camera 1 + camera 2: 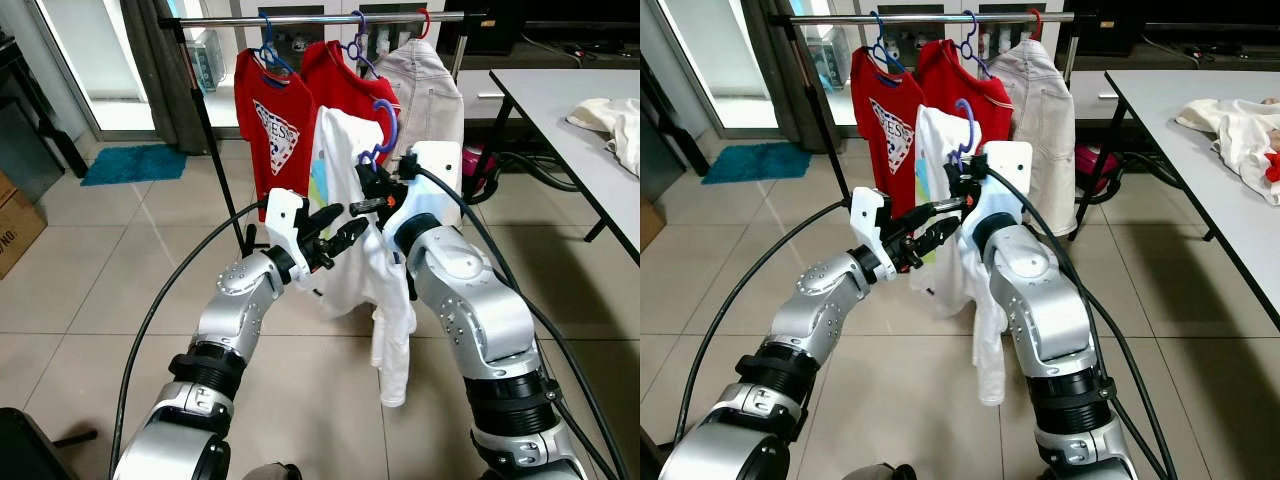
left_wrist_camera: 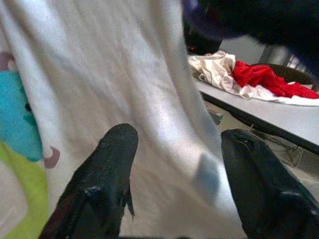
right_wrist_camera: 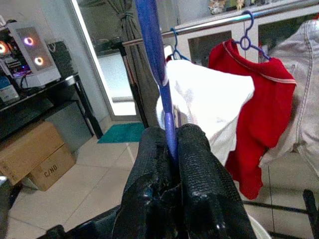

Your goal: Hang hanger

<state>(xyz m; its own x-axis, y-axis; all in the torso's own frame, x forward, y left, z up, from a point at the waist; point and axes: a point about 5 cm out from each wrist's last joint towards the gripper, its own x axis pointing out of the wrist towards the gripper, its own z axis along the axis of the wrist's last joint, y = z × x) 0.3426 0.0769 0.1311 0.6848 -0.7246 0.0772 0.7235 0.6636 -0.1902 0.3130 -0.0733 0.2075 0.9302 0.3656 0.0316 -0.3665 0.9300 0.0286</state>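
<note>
Purple plastic hanger (image 3: 158,64): thin glossy rod, curved hook (image 1: 387,125) at top, carrying a white T-shirt (image 1: 345,215) with a teal and lime-green print on the front. Right gripper (image 3: 172,149) is clenched on the hanger's rod, both black fingers pressed tight against it from either side, just below the hook. Hanger is held up in the air in front of the robot, near the clothes rail but not on it; hook sits below the rail. Shirt hangs down from the right gripper, bunched, lower part trailing toward the floor beside the right arm.

Left gripper (image 2: 174,149) is released, fingers (image 2: 107,169) spread apart, pointing at the white fabric with the shirt cloth right in front of them; can't tell if the tips actually touch it. It sits just beside the right gripper, on the robot's left of the shirt.

Behind: horizontal silver metal clothes rail (image 1: 330,18) on a black stand. On it, a red T-shirt with a white triangle logo (image 1: 268,125) on a blue hanger, a second red T-shirt (image 1: 345,75) on a purple hanger, and a beige jacket (image 1: 432,90) on a red hanger, hung side by side.

To the robot's right, grey table (image 1: 560,110) with crumpled cream and red cloth (image 2: 239,74) on it. Teal mat (image 1: 133,163) on the tiled floor toward the left, cardboard box (image 3: 32,154) further left.
</note>
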